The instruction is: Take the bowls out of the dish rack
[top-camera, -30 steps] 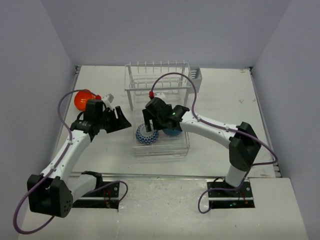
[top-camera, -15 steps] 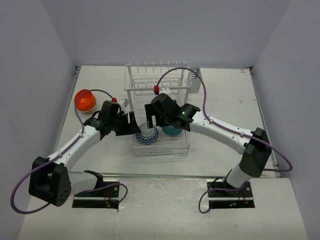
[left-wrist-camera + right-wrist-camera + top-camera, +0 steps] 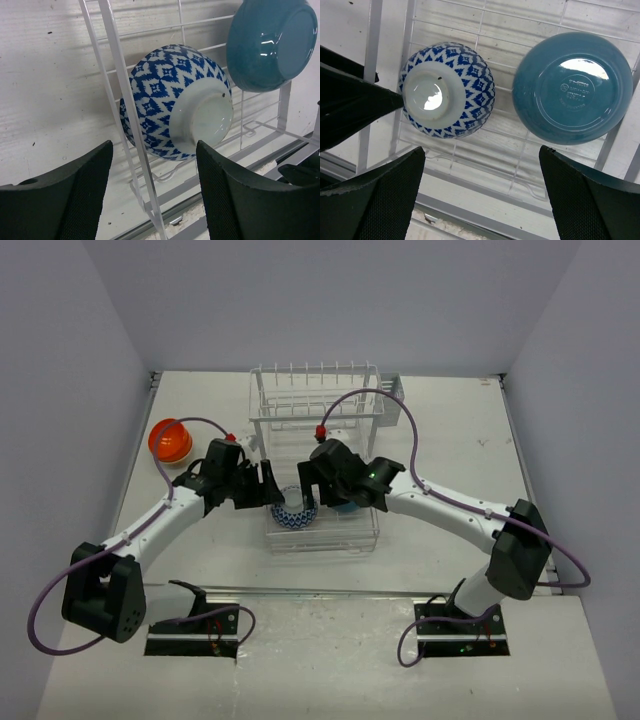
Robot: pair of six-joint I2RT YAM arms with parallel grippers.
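The white wire dish rack [image 3: 315, 405] stands mid-table, its flat tray [image 3: 325, 538] toward me. Two bowls lie upside down on the tray: a blue-and-white patterned one [image 3: 293, 512] [image 3: 175, 102] [image 3: 447, 90] and, to its right, a teal one [image 3: 270, 42] [image 3: 572, 87], mostly hidden under the right arm in the top view. An orange bowl [image 3: 170, 440] sits upside down on the table, left of the rack. My left gripper [image 3: 268, 490] [image 3: 154, 165] is open just left of the patterned bowl, astride the rack's wire side [image 3: 125, 100]. My right gripper [image 3: 318, 485] [image 3: 481, 160] hangs open above both bowls, holding nothing.
A small grey cutlery caddy [image 3: 392, 390] hangs on the rack's far right corner. Upright tines line the rack's far half. The two grippers are close together over the tray, the left one's finger [image 3: 350, 100] showing in the right wrist view.
My left arm has moved a little right and down at the rack beside the patterned bowl. The right gripper has shifted slightly right over the tray, and its jaws have widened.
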